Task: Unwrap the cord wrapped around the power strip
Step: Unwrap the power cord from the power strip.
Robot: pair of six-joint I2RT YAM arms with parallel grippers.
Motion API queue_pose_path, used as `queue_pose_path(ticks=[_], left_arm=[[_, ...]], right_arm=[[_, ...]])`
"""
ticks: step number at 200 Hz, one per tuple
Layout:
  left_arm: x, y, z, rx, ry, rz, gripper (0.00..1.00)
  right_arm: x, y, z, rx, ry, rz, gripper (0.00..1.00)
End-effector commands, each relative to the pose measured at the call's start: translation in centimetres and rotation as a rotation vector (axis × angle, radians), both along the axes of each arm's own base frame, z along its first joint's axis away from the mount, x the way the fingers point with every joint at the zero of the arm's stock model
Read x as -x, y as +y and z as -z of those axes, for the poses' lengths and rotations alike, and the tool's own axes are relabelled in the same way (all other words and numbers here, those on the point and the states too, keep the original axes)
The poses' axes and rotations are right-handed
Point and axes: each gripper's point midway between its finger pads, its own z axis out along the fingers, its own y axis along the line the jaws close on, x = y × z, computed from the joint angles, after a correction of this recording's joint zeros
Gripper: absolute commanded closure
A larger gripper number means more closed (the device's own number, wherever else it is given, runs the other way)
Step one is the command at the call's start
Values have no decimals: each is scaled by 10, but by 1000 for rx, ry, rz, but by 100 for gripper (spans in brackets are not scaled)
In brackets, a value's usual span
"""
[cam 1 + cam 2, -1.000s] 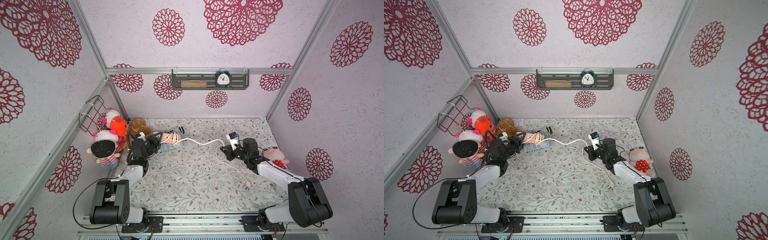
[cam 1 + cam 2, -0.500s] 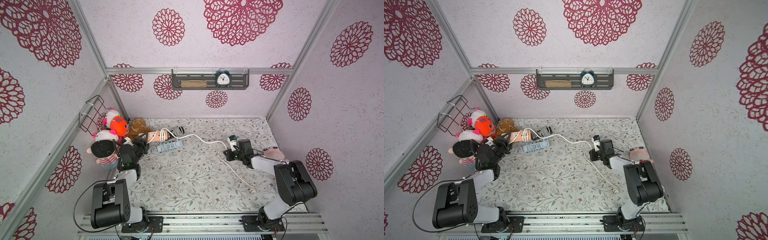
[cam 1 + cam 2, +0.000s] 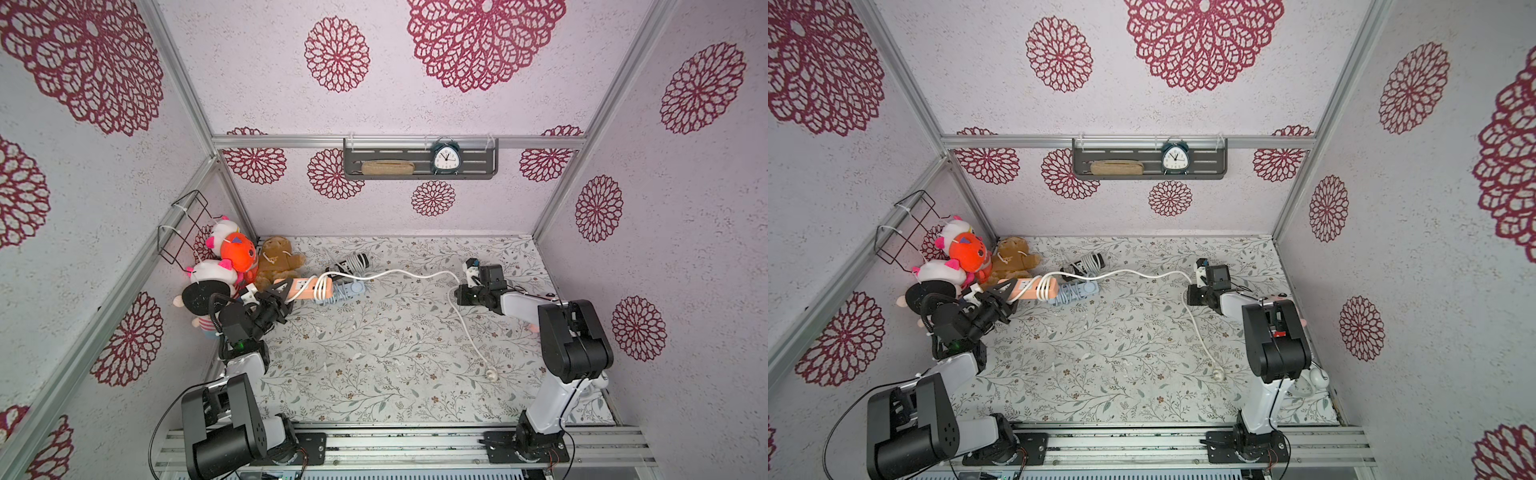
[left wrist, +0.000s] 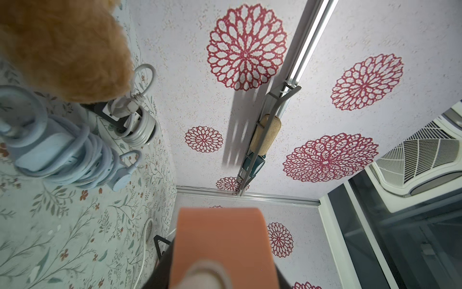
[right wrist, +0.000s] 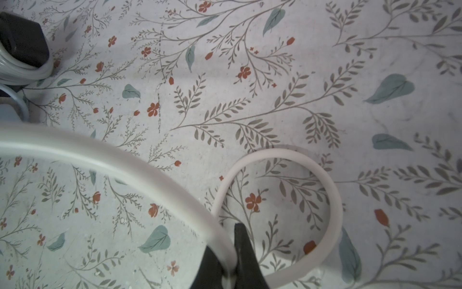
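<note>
- Power strip (image 3: pixel 308 287): clenched at one end in left gripper (image 3: pixel 286 291) jaws, near the tabletop's (image 3: pixel 374 374) far-left corner.
- Cord (image 3: pixel 399 272): mostly unwound, pinched in right gripper (image 5: pixel 226 250) jaws; a few turns around the strip not yet undone.

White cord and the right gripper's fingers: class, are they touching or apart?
Touching. The right wrist view shows the white cord pinched between the two dark fingers of the right gripper, with no gap on either side.

A lab booth staged as a home: wallpapered panels (image 3: pixel 257 75) in aluminium frame (image 3: pixel 291 141), shelf (image 3: pixel 478 176) with clock (image 3: pixel 445 158), plush toys (image 3: pixel 237 254), robot arms (image 3: pixel 573 345) on a rail (image 3: pixel 415 446).
</note>
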Motion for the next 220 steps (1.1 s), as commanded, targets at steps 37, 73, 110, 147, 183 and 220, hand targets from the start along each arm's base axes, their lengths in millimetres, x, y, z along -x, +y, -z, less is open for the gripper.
queue_pose_path(ticks=[37, 73, 110, 147, 183, 220], left_arm=[[10, -69, -38, -229, -37, 249, 100], [14, -99, -47, -293, -46, 389, 100], [8, -127, -49, -307, -57, 488, 100], [-2, -147, -49, -314, -63, 543, 100], [-12, -153, -49, -319, -72, 539, 100], [-22, -162, -41, -295, -74, 551, 100]], right_arm=[[40, 25, -44, -39, -12, -290, 37], [68, 55, -111, -83, -210, -498, 16], [116, 136, -160, -116, -395, -877, 15], [123, 185, -162, -145, -381, -1018, 16], [128, 214, -145, -208, -319, -1036, 17], [114, 228, -131, -222, -265, -999, 34]])
